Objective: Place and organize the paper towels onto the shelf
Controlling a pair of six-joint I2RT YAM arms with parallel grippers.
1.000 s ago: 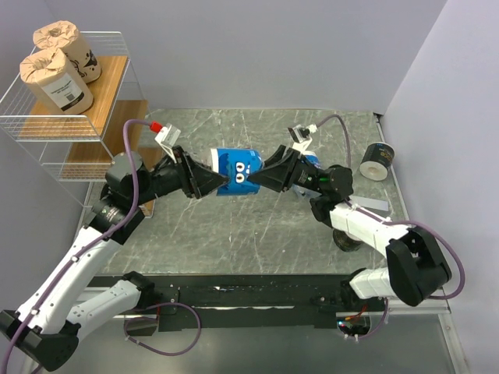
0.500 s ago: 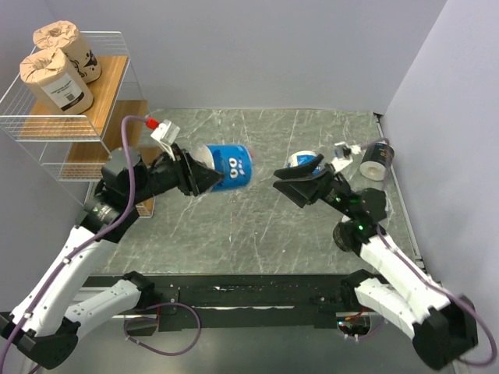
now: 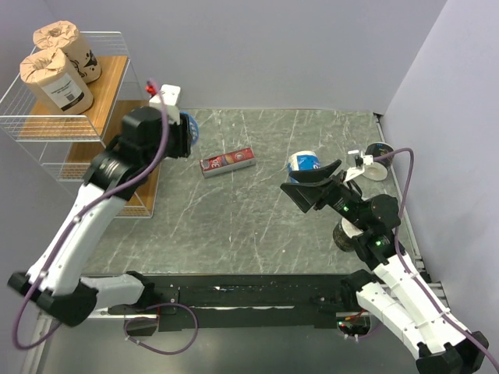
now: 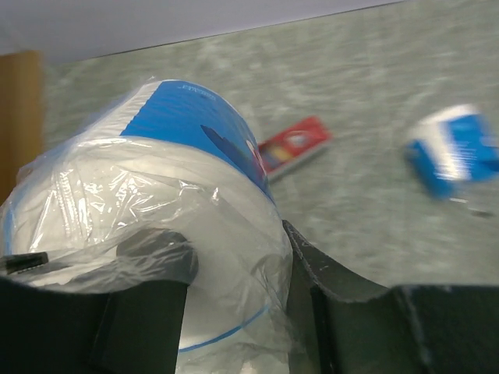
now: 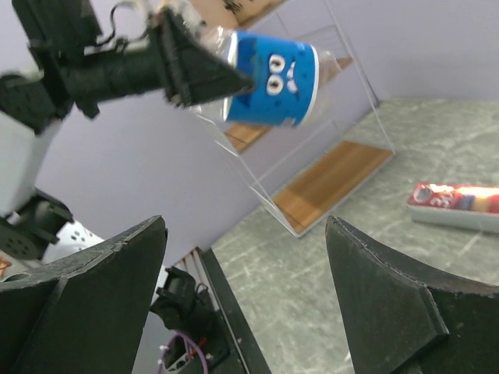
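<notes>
Shelf: the wire shelf (image 3: 100,139) with wooden boards stands at the left edge of the tabletop (image 3: 257,226).
Left end effector: the left end effector (image 3: 184,137) is clamped on the blue-and-white roll (image 4: 179,156), one finger (image 4: 343,304) pressed into the plastic wrap on each side.
Held roll: it is lifted off the tabletop, just beside the shelf's right-hand wire wall near the upper tier. It is on no board, and whether it touches the wire cannot be told.
Right end effector: the right end effector (image 3: 302,192) is spread wide with nothing between its fingers (image 5: 86,304), well away from the shelf and pointing toward it.
Brown rolls: the front brown roll (image 3: 56,78) and the back brown roll (image 3: 69,40) stand upright, close together, on the shelf's top board.
Loose roll: the second blue-and-white roll (image 3: 304,162) lies on the tabletop, well to the right of the shelf.
Dark roll: a dark roll (image 3: 380,153) lies farthest from the shelf, by the right wall.
Red box: a flat red box (image 3: 227,161) lies between the shelf and the second blue-and-white roll.
</notes>
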